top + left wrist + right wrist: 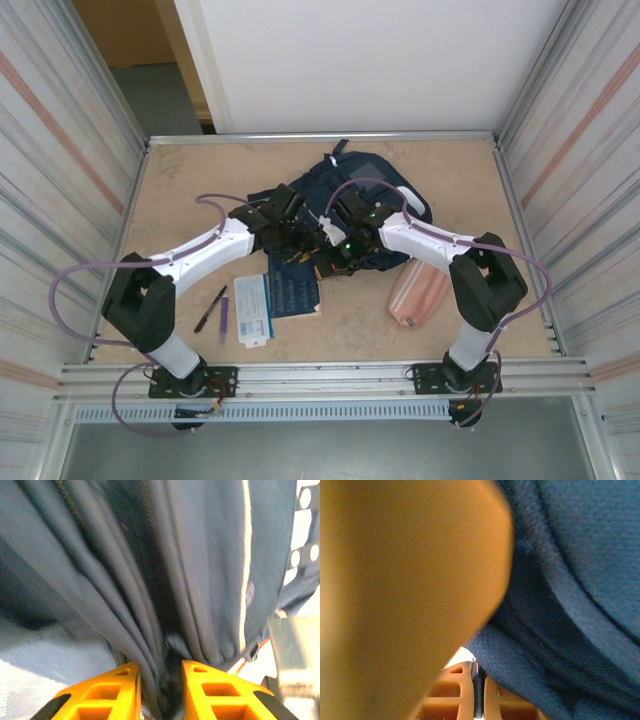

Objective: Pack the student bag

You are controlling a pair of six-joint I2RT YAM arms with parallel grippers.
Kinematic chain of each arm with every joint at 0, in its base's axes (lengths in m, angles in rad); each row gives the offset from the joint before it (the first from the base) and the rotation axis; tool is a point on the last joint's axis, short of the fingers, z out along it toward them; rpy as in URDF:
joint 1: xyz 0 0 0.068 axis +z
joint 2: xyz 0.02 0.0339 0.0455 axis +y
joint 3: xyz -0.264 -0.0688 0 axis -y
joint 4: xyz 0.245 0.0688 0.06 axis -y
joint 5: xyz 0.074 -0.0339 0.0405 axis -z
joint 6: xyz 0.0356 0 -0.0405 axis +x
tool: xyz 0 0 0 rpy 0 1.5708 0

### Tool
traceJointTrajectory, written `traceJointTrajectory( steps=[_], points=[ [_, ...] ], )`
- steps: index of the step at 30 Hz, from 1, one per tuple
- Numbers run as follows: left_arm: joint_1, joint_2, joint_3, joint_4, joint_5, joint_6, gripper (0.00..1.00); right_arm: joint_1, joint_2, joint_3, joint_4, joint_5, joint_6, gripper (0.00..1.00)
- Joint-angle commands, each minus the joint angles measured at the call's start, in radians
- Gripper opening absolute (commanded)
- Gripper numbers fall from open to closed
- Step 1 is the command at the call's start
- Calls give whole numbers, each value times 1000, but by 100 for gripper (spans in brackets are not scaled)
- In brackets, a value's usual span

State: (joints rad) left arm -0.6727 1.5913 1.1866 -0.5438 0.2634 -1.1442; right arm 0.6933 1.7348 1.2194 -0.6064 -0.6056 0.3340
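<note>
The navy student bag [375, 180] lies at the middle back of the table, and both grippers meet at its near edge. My left gripper [300, 235] is at the bag's left front. In the left wrist view its orange fingers [115, 690] stand apart, with bunched folds of the bag [200, 555] running loosely between them [160, 680]. My right gripper [335, 240] is at the bag's front middle. Its fingers [478, 680] are shut on a thin dark tab at the edge of the bag's blue fabric [570, 555]. A blurred orange shape [405, 590] sits close to that lens.
In front of the bag lie a dark blue notebook [292, 285], a white and blue booklet [253, 310], a black pen [210, 308] and a purple pen [224, 318]. A pink pouch [420, 292] rests at the right front. Corrugated walls close in both sides.
</note>
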Motion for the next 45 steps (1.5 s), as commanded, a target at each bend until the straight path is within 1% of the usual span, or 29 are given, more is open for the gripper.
traceJointTrajectory(
  steps=[1,5,7,10,13,15,20,22,24,29,33,34,35,37,38,39,41,42,43,45],
  points=[
    [11,-122,-12,-46,29,65,38,-16,-48,6,102,-27,19,4],
    [86,-239,-85,-156,-77,120,44,-44,-55,6,103,-65,22,4],
    [138,-309,-166,-159,-107,121,44,-50,-56,12,103,-81,20,4],
    [217,-383,-271,-131,-108,108,43,-53,-54,16,94,-89,10,4],
    [296,-410,-346,-50,-53,94,43,-54,-51,16,91,-98,4,4],
    [343,-395,-360,16,-27,101,43,-52,-46,13,91,-104,-2,4],
    [406,-295,-299,44,6,164,45,-43,-51,6,82,-104,-7,3],
    [411,-264,-275,49,3,191,47,-39,-56,7,78,-104,-10,3],
    [411,-233,-258,64,-9,207,47,-33,-54,12,67,-100,-21,3],
    [409,-154,-252,154,41,188,47,-26,-39,23,63,-101,-24,3],
    [409,-98,-265,226,39,170,47,-17,-31,35,50,-103,-37,4],
    [409,-79,-261,239,53,166,45,-18,-29,34,47,-100,-39,4],
    [409,-62,-251,248,82,169,38,-18,-25,34,42,-97,-39,4],
    [408,-20,-210,212,142,180,19,-23,-13,40,25,-78,-35,3],
    [404,-3,-183,193,167,193,14,-28,-3,47,11,-86,-36,4],
    [398,6,-167,182,183,207,11,-32,4,52,1,-98,-38,4],
    [377,14,-137,142,180,237,8,-46,19,56,-13,-117,-30,4],
    [367,17,-126,123,173,249,5,-50,22,56,-15,-122,-26,4],
    [355,16,-117,106,162,259,0,-52,27,59,-19,-121,-26,4],
    [342,15,-122,100,161,266,0,-53,39,71,-37,-116,-28,4]
  ],
)
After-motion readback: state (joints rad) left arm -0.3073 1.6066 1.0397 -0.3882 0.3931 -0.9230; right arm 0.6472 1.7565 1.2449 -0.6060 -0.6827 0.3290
